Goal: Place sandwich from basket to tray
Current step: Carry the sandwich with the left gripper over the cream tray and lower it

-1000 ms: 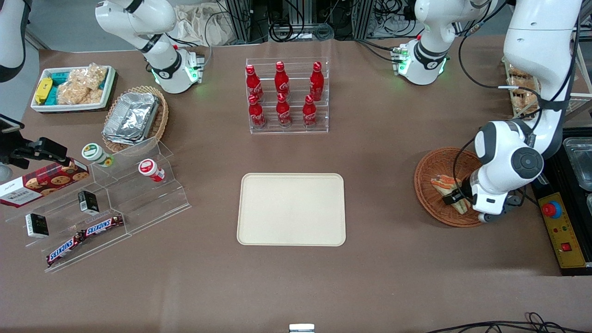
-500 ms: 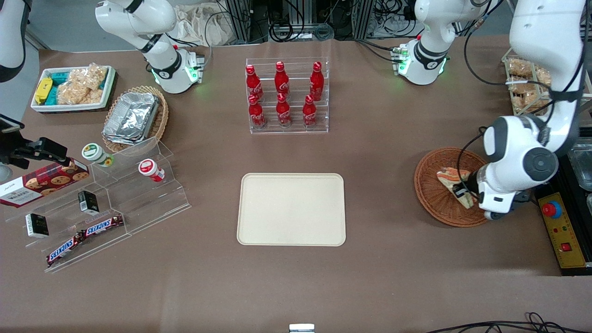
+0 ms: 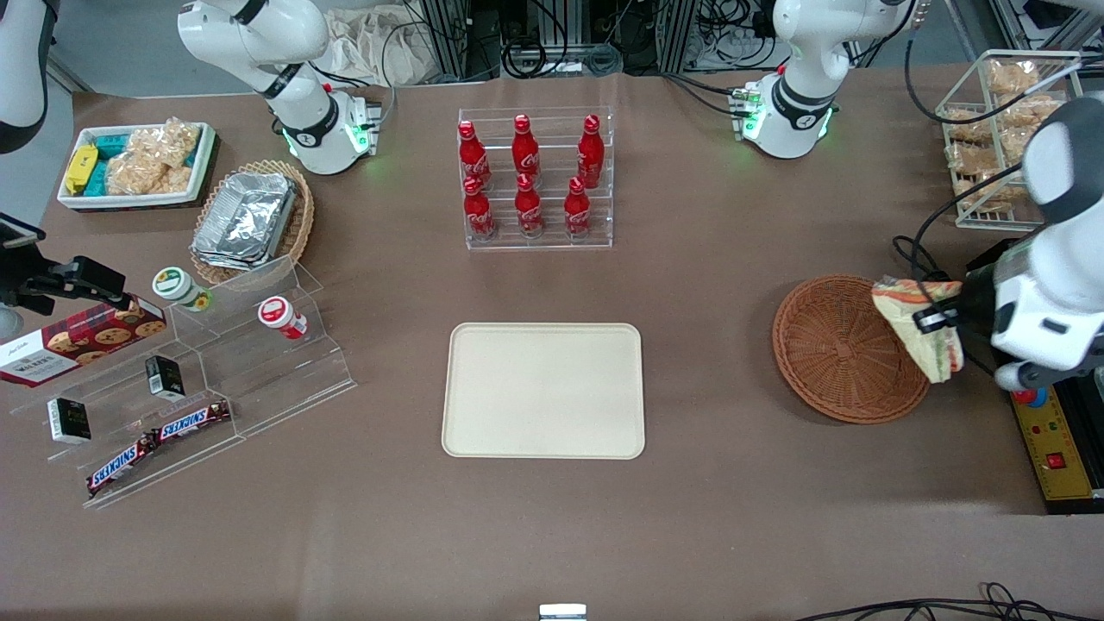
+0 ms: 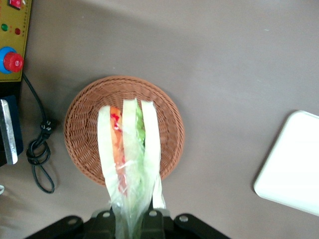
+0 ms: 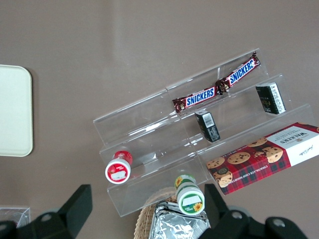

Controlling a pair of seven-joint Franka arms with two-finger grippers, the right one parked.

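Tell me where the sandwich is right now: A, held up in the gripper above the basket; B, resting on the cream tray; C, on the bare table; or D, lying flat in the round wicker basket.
A: the gripper is shut on the sandwich, which hangs above the basket, well clear of the tray.

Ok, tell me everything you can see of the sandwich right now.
The sandwich is a triangular wedge in clear wrap: white bread with orange, red and green filling. The gripper has its jaws shut on it, holding it lifted above the edge of the round wicker basket, clear of the weave. In the wrist view its layers run lengthwise away from the jaws.
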